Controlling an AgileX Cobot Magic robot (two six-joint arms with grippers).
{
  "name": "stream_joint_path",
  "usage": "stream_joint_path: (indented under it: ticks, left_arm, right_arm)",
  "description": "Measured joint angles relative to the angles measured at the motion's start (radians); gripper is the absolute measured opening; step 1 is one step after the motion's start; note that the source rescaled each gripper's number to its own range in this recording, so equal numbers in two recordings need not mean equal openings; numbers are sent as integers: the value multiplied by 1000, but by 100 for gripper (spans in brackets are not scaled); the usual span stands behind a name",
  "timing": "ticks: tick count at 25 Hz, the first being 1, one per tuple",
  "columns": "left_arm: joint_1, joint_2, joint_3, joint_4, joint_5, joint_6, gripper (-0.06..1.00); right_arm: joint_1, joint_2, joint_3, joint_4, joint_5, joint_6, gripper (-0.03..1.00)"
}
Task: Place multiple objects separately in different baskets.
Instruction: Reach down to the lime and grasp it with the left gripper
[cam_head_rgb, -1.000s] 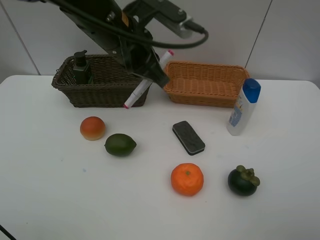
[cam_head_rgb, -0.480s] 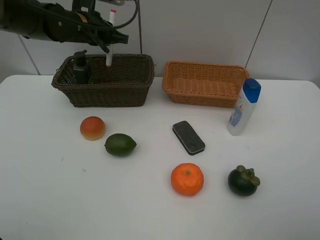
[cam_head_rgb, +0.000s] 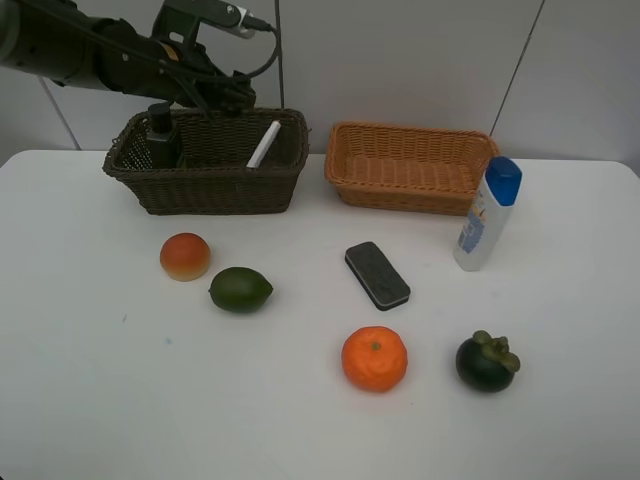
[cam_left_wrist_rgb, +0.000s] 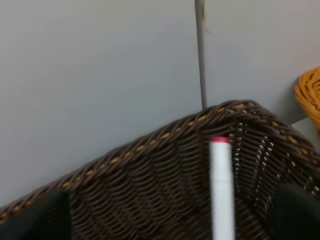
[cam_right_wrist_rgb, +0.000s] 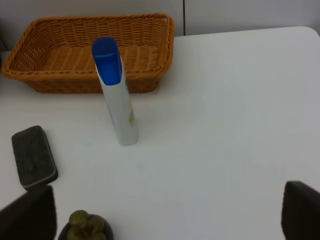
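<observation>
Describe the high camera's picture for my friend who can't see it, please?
A white marker leans inside a dark brown basket that also holds a green pump bottle, with a black robot arm above it. Next to it stands an orange-tan basket, and on the white table are four round fruits, a black eraser and an upright white bottle.

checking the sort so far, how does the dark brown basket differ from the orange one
The dark brown basket is deeper, with taller walls than the orange basket. The dark brown basket holds a green pump bottle and a leaning white marker; the orange basket shows nothing inside. Both are rectangular wicker, standing side by side.
</observation>
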Motion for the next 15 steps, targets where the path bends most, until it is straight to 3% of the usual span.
stream_joint_path:
  ticks: [2, 5, 11, 13, 15]
  left_arm:
    - [-2, -44, 0, 0, 69, 0, 100]
    - [-13, -146, 0, -2, 291, 0, 100]
    - [-39, -295, 0, -25, 964, -36, 100]
    - [-57, -302, 0, -5, 1119, 11, 100]
    - [-95, -301, 0, 17, 1210, 95, 100]
  right_arm:
    - [0, 0, 0, 0, 0, 0, 100]
    - [0, 0, 0, 0, 0, 0, 100]
    - [0, 0, 0, 0, 0, 0, 100]
    - [0, 0, 0, 0, 0, 0, 100]
    - [0, 0, 0, 0, 0, 0, 100]
